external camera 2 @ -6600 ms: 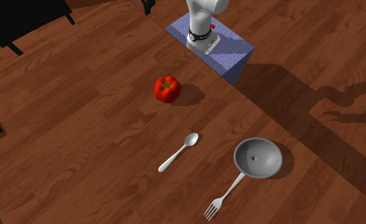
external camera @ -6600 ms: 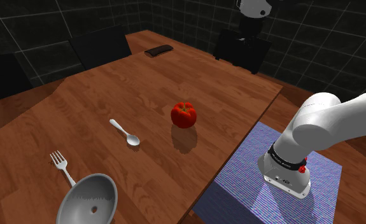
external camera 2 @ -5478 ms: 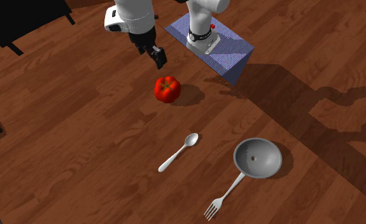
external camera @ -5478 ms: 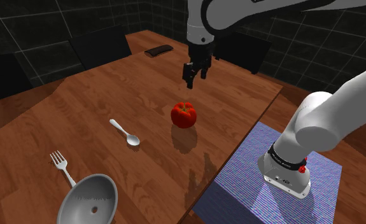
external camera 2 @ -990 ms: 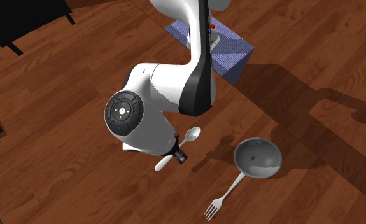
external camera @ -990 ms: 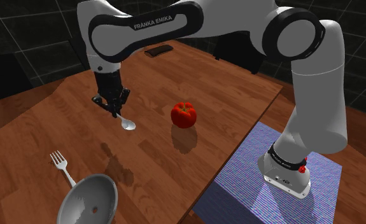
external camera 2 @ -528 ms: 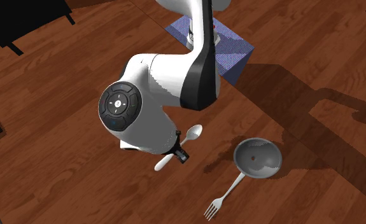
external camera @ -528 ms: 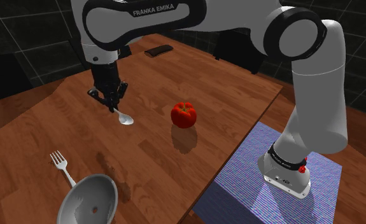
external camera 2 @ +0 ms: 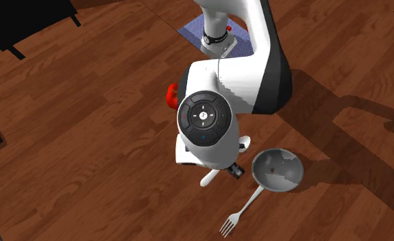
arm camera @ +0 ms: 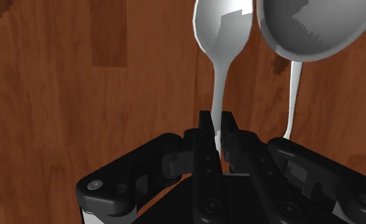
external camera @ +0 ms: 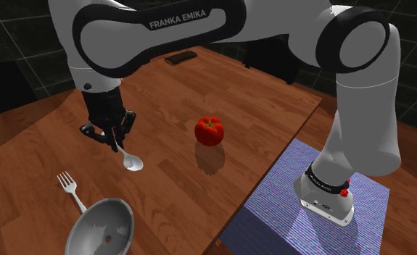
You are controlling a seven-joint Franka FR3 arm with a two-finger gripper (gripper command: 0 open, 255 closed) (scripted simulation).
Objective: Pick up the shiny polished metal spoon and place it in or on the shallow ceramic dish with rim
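Note:
My black gripper (external camera: 112, 138) is shut on the handle of the silver spoon (external camera: 130, 161), which hangs above the wooden table with its bowl lowest. In the wrist view the fingers (arm camera: 205, 127) clasp the thin handle of the spoon (arm camera: 219, 38), and the rim of the grey dish (arm camera: 315, 28) lies just beyond the spoon's bowl. The shallow grey dish (external camera: 101, 228) sits at the table's near corner in the shoulder view, below and slightly left of the gripper. In the second exterior view the arm's wrist covers most of the spoon (external camera 2: 209, 178), just left of the dish (external camera 2: 277, 170).
A silver fork (external camera: 70, 190) lies against the dish's far side, also seen as the fork (external camera 2: 240, 211). A red tomato (external camera: 209, 131) stands mid-table. A dark flat object (external camera: 180, 57) rests near the far edge. Dark chairs stand around the table (external camera: 170, 94).
The gripper has carried the spoon across the table toward the dish, moving down and left in the shoulder view, right in the second exterior view. It stays shut on the handle.

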